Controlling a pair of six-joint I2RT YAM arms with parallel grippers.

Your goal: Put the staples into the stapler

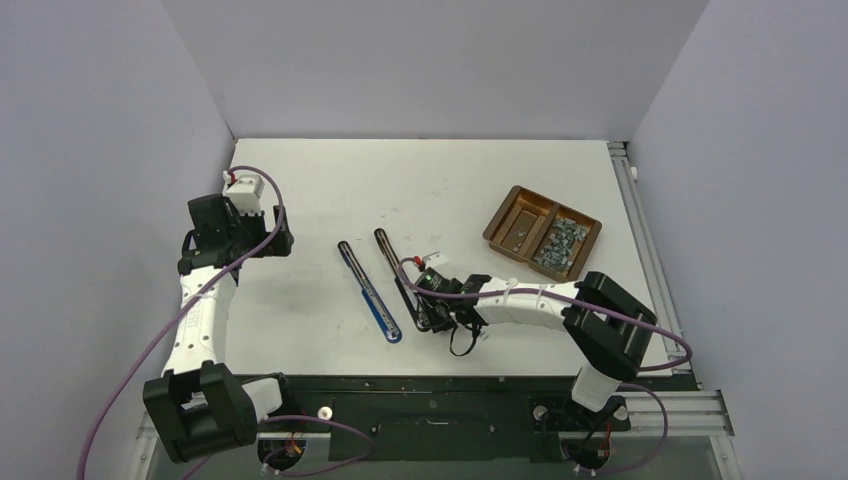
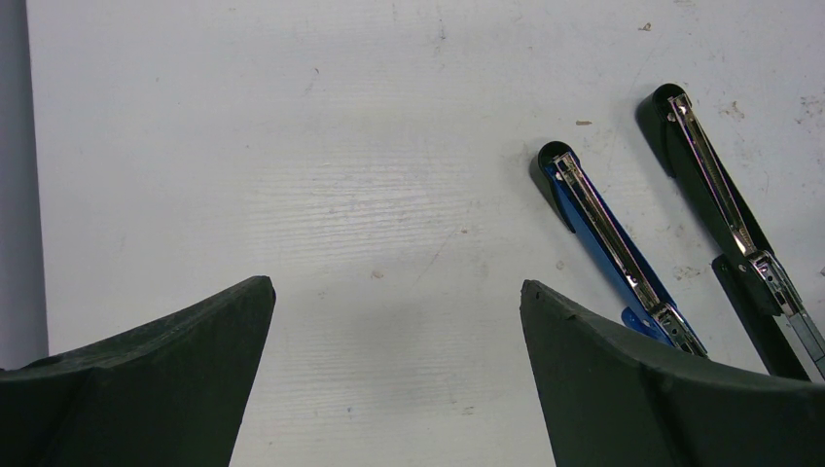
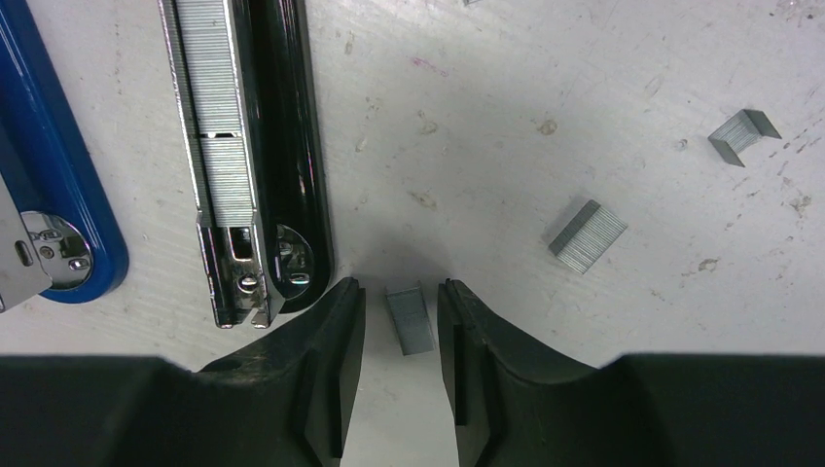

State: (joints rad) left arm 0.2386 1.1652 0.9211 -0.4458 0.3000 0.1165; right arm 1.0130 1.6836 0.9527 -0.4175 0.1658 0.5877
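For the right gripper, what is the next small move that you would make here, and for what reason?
Probably close the right gripper on the staple block. The block lies on the table between the fingers, with a gap showing at each side, so it does not look gripped yet. The black stapler lies open beside it.

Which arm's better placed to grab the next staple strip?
Right. The right gripper straddles a staple strip beside the black stapler; the left gripper hangs open, far from any strip.
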